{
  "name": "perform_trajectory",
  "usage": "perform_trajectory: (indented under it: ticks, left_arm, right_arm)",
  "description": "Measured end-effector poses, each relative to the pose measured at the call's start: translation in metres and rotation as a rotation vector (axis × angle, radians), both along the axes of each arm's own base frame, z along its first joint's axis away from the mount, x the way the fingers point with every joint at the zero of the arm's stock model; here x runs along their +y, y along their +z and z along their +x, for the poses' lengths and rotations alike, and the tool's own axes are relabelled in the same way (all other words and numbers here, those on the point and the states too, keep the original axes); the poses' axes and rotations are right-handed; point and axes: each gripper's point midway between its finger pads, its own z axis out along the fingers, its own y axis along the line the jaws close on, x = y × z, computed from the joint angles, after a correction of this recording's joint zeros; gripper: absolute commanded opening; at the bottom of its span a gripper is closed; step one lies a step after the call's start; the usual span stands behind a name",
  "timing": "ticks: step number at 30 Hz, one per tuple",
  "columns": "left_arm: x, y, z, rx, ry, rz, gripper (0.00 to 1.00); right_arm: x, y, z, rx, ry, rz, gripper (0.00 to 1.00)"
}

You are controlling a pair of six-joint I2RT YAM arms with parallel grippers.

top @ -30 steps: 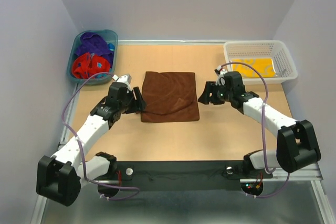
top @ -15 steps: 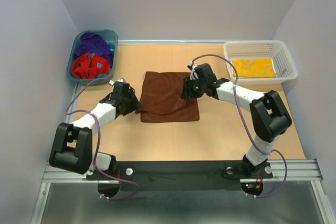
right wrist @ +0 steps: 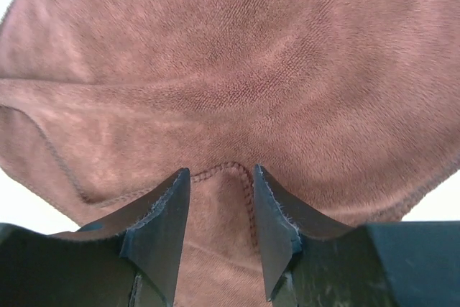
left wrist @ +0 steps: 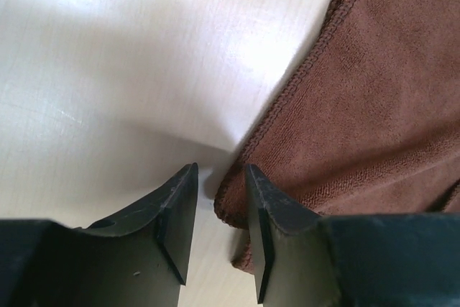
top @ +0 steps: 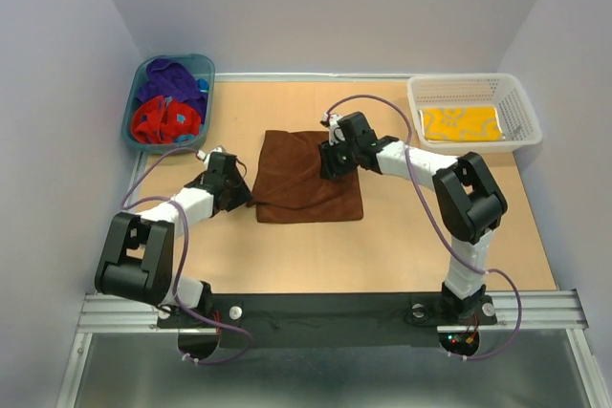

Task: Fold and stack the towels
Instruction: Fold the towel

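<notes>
A brown towel (top: 304, 183) lies spread on the middle of the table. My left gripper (top: 245, 194) is at its near-left corner. In the left wrist view the left gripper (left wrist: 220, 170) is open, and the brown towel (left wrist: 374, 106) has its corner lying in the gap against the right finger. My right gripper (top: 328, 164) is over the towel's far right part. In the right wrist view the right gripper (right wrist: 221, 172) is partly open around a hemmed corner of the brown towel (right wrist: 237, 55), which arches between the fingers.
A teal tub (top: 139, 93) at the far left holds a purple towel (top: 170, 81) and a red towel (top: 153, 121). A white mesh basket (top: 473, 80) at the far right holds a folded yellow towel (top: 461, 123). Walls close off the left, right and far sides of the table.
My right gripper has moved left from the towel's right edge onto the cloth, its jaws narrowing on a hem. My left gripper has edged toward the corner with its jaws narrowing.
</notes>
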Motion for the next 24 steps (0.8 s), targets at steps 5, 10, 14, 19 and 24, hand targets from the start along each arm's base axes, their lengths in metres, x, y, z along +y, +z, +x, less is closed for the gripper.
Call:
perform_trajectory:
  ticks: [5, 10, 14, 19, 24]
  left_arm:
    - [-0.004, 0.0, 0.0, -0.002, -0.011, -0.02, 0.4]
    - [-0.007, -0.001, -0.002, -0.008, -0.02, -0.041, 0.31]
    - [-0.009, -0.003, -0.004, -0.007, -0.023, -0.057, 0.14]
    - [-0.011, -0.004, -0.008, -0.003, -0.03, -0.072, 0.0]
    - [-0.011, -0.004, -0.012, 0.003, -0.031, -0.074, 0.0]
  right_arm:
    - [0.0, -0.019, -0.004, 0.026, 0.037, -0.035, 0.47]
    - [-0.003, -0.026, -0.007, 0.037, 0.051, -0.057, 0.49]
    - [-0.004, -0.027, -0.006, 0.026, 0.06, -0.07, 0.49]
    - [-0.006, -0.028, -0.006, 0.018, 0.07, -0.083, 0.49]
    - [-0.008, -0.029, -0.005, 0.013, 0.074, -0.096, 0.35]
